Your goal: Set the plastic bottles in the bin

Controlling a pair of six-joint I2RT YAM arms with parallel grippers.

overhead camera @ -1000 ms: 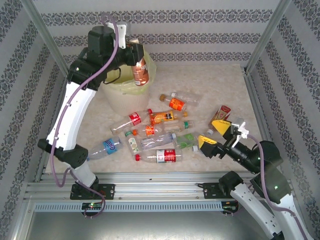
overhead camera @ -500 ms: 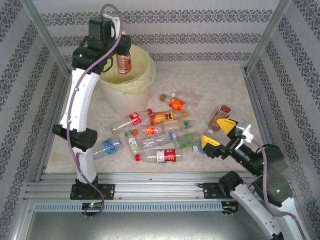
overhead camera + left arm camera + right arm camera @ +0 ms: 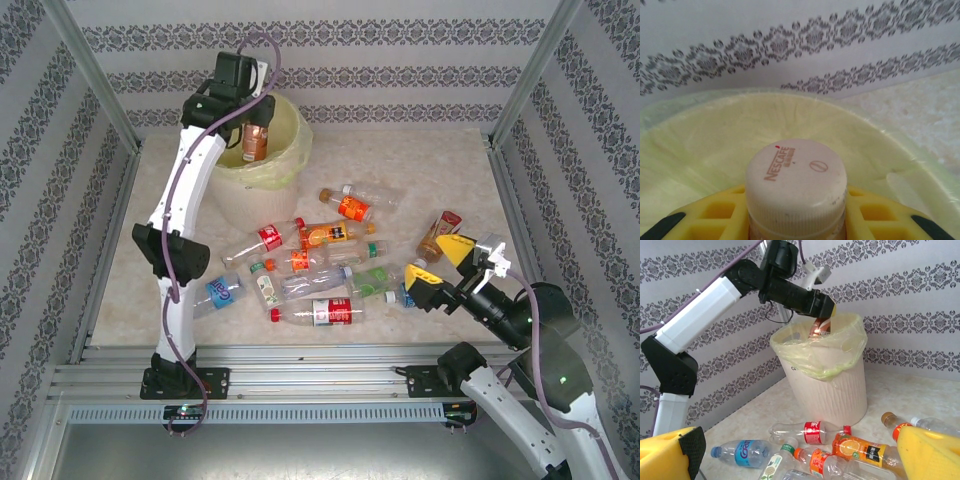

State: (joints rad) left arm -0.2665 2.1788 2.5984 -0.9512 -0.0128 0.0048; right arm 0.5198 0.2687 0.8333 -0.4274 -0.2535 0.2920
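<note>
Left tool [image 3: 250, 118] clenched on white-capped bottle [image 3: 255, 143], over bin [image 3: 290, 150] at 11 o'clock, arm stretched tall, right tool [image 3: 438, 263] spread wide, empty, at 4 o'clock, near bottles [image 3: 310, 265] strewn mid-tabletop [image 3: 440, 170]

One bottle over the bin, the rest lying loose in front of it.
Cream bin [image 3: 250, 195] stands upright with a yellow bag liner. A brown bottle [image 3: 256, 140] with a cream cap hangs tilted over its mouth. The other bottles lie on their sides, clustered: red-label bottle [image 3: 325, 313], blue-label bottle [image 3: 215, 293], orange-label bottle [image 3: 325, 236].
</note>
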